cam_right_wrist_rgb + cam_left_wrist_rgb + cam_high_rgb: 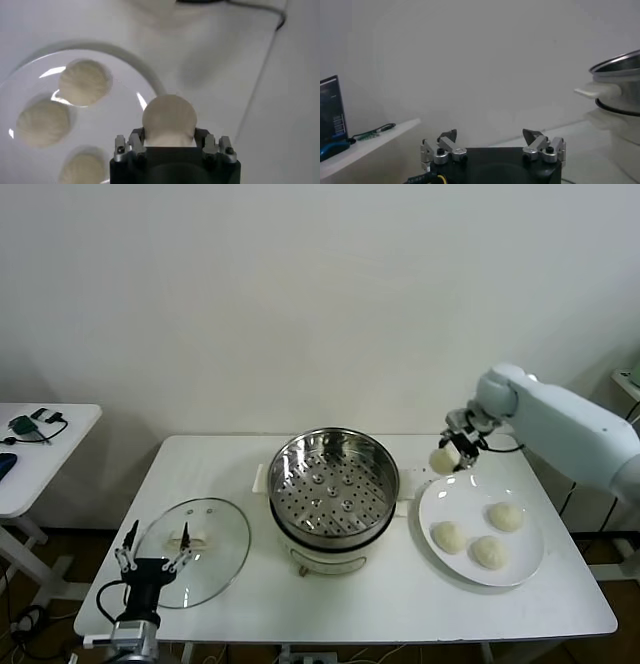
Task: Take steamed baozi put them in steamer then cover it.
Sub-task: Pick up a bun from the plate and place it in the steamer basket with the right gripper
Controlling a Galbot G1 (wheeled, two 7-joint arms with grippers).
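Observation:
My right gripper (pixel 449 455) is shut on one baozi (pixel 442 460), held in the air above the far left rim of the white plate (pixel 530 556), right of the steamer (pixel 334 489). In the right wrist view the held baozi (pixel 169 120) sits between the fingers (pixel 136 135). Three baozi lie on the plate: (pixel 448 536), (pixel 489 552), (pixel 506 516). The steamer basket is empty. The glass cover (pixel 195 550) lies flat on the table left of the steamer. My left gripper (pixel 153 547) is open, parked above the cover's near left edge.
The white table (pixel 400 604) holds everything. A second white table (pixel 45 446) with a green item stands at the far left. The steamer's handle and rim show in the left wrist view (pixel 615 82). A dark cable (pixel 505 449) runs from my right gripper.

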